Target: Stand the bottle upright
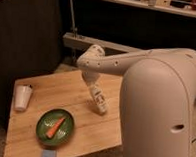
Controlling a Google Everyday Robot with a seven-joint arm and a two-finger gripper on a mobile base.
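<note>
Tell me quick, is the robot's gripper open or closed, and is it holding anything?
Gripper: closed, low over the wooden table, apparently gripping the tilted white bottle.
</note>
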